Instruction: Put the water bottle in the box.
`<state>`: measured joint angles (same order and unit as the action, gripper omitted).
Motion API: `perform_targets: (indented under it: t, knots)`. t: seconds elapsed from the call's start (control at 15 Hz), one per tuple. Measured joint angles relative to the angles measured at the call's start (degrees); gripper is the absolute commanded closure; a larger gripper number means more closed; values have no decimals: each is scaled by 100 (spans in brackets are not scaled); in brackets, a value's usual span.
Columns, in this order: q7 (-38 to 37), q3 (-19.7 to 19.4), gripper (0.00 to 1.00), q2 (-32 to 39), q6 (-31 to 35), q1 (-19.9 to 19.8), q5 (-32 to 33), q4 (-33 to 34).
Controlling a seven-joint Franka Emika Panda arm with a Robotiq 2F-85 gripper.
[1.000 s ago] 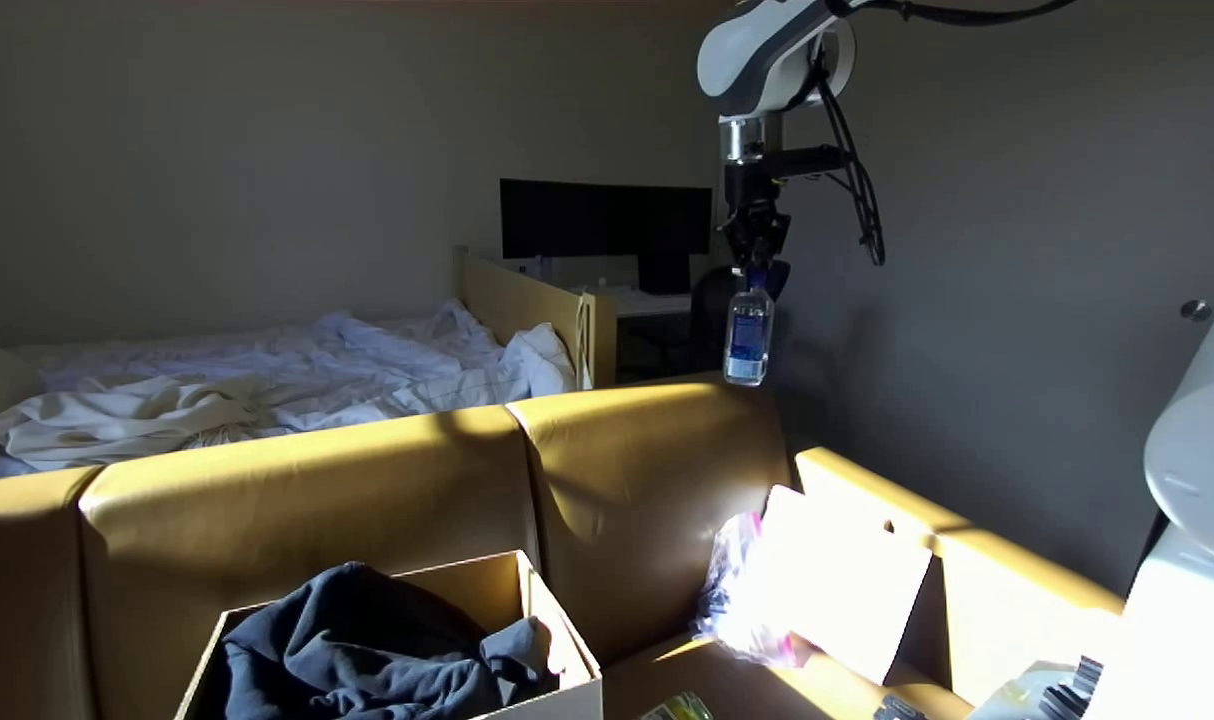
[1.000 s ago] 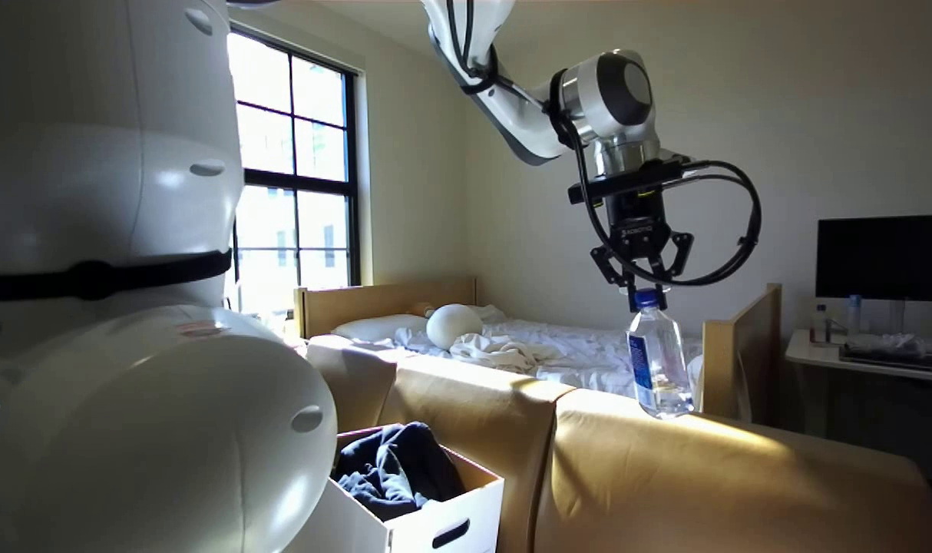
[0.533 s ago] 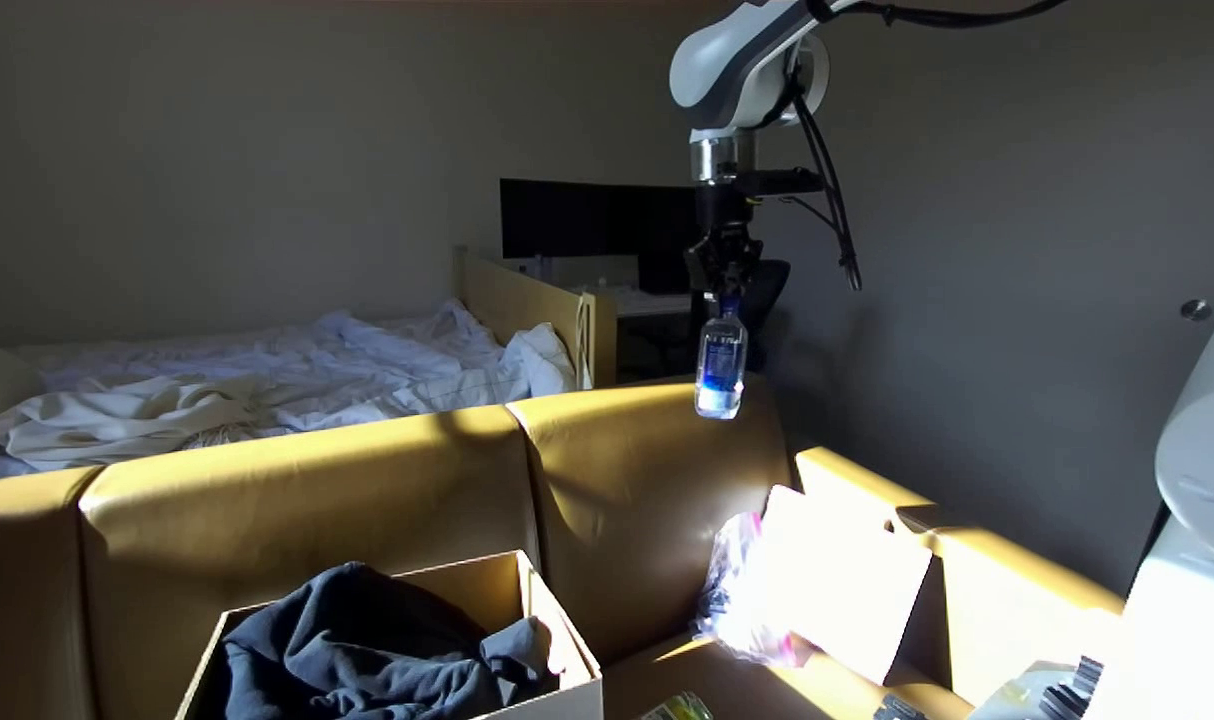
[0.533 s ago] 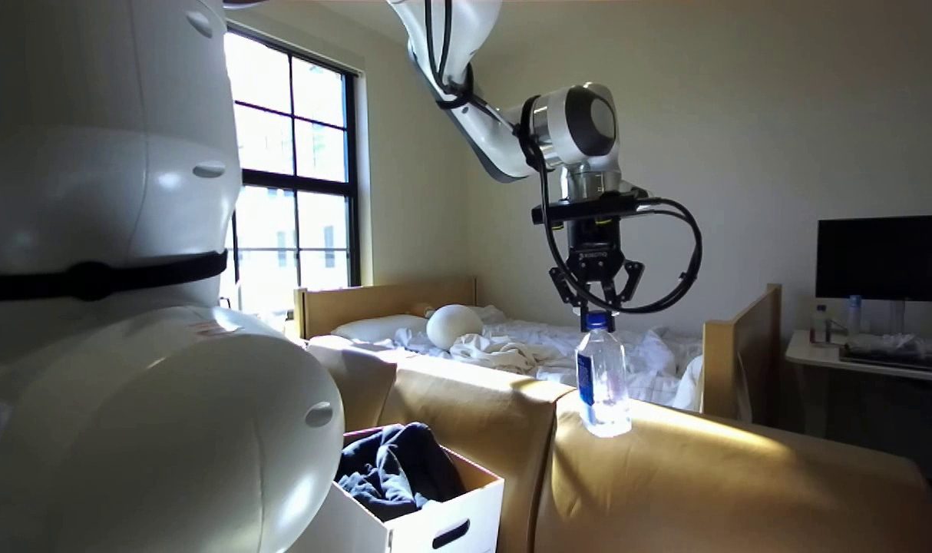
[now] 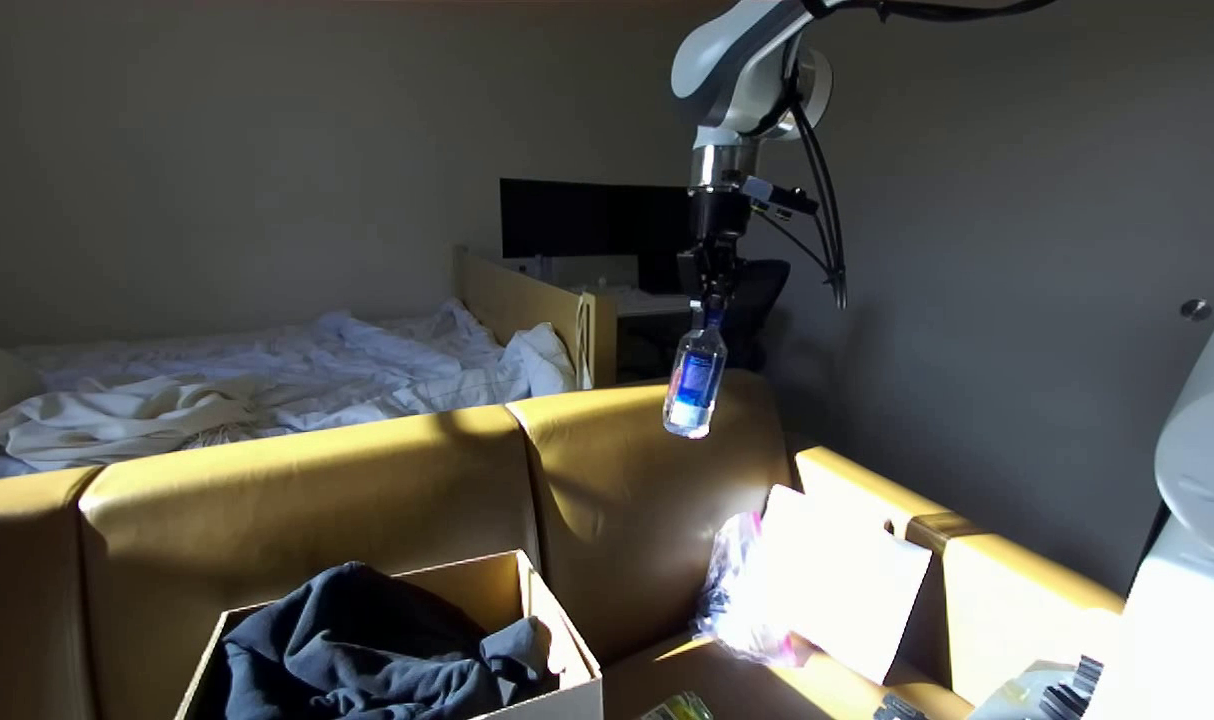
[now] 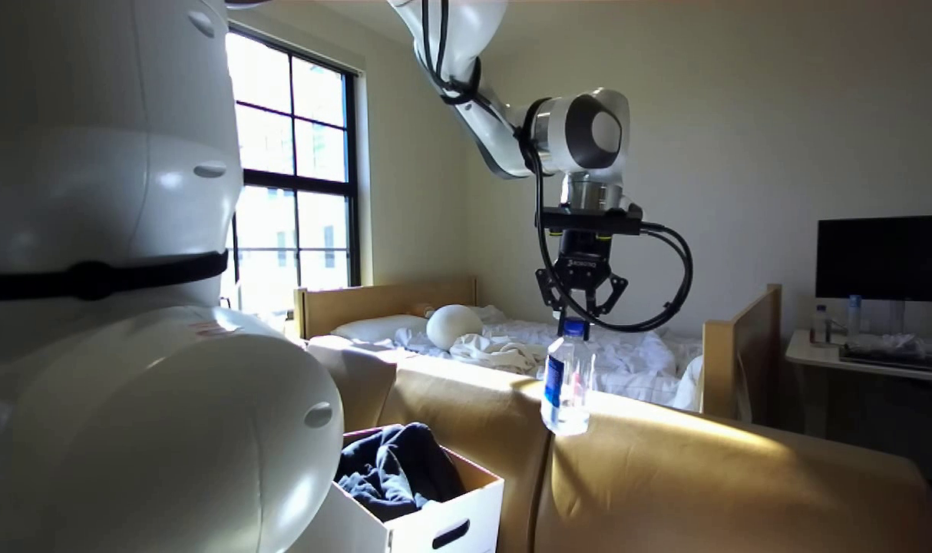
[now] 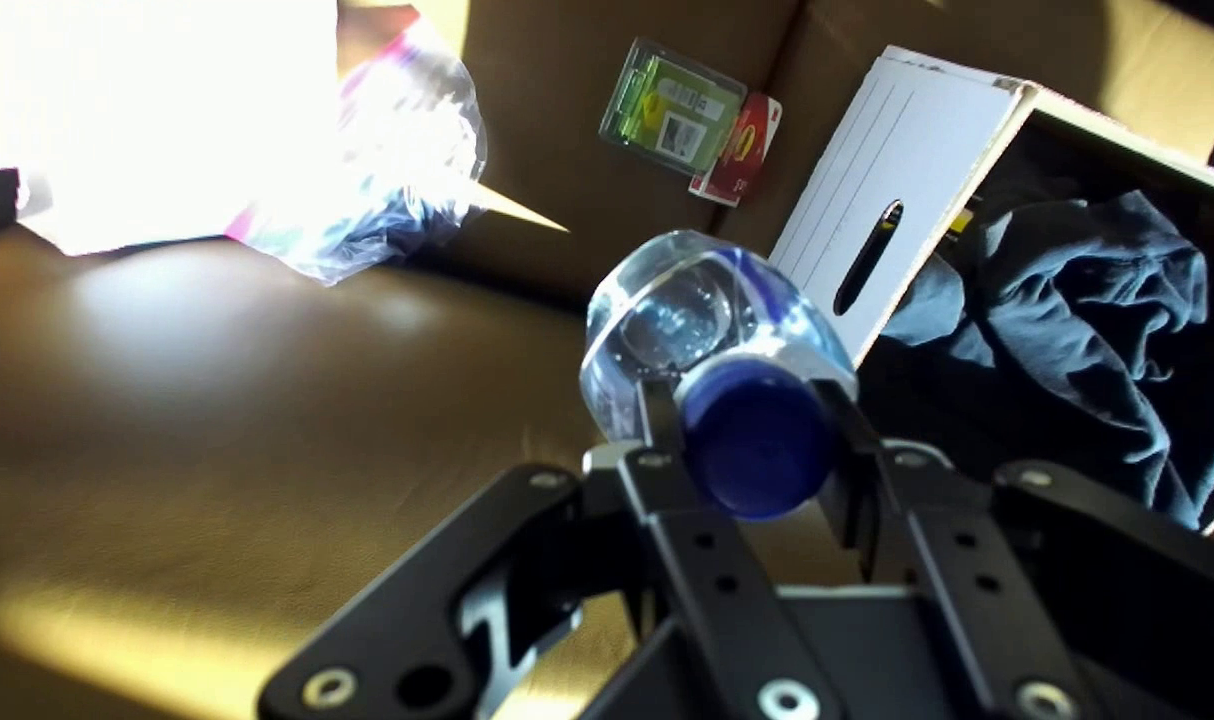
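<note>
The gripper [image 7: 750, 410] holds the water bottle [image 6: 567, 392] by its top, one of its two fingers [image 7: 659, 415] pressed to either side at the blue cap [image 7: 757, 445]. The bottle hangs cap up in mid-air over the couch [image 5: 307, 490], and in an exterior view it tilts, its base angled toward the box [image 5: 572, 698]. It is outside the box, which stands lower, in front of the couch's backrest in both exterior views. Bunched dark blue-grey fabric [image 7: 1077, 300] fills much of the box and rises above its rim. In the wrist view, a green package [image 7: 682, 105] and a red package [image 7: 752, 140] overlap near the box's slotted wall. Farther off, a clear plastic bag [image 5: 732, 585] lies just beside a brightly lit white panel [image 5: 837, 580]. Behind the couch are a bed [image 5: 527, 305] with rumpled pale bedding [image 5: 367, 350] and a black monitor [image 5: 587, 220].
</note>
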<state>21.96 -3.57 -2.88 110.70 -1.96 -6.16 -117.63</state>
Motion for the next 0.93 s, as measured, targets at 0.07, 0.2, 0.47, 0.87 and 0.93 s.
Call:
perform_targets:
  t: [0.07, 0.2, 0.47, 0.87, 0.93]
  knots:
    - [169, 0, 86, -5, 8, 1, -50, -59]
    - [407, 3, 86, -29, 64, 7, -146, -205]
    - [649, 18, 85, -47, 383, 28, -278, -510]
    - [630, 150, 85, 374, 1088, 101, -271, -735]
    - [636, 199, 65, 452, 1127, 138, -241, -777]
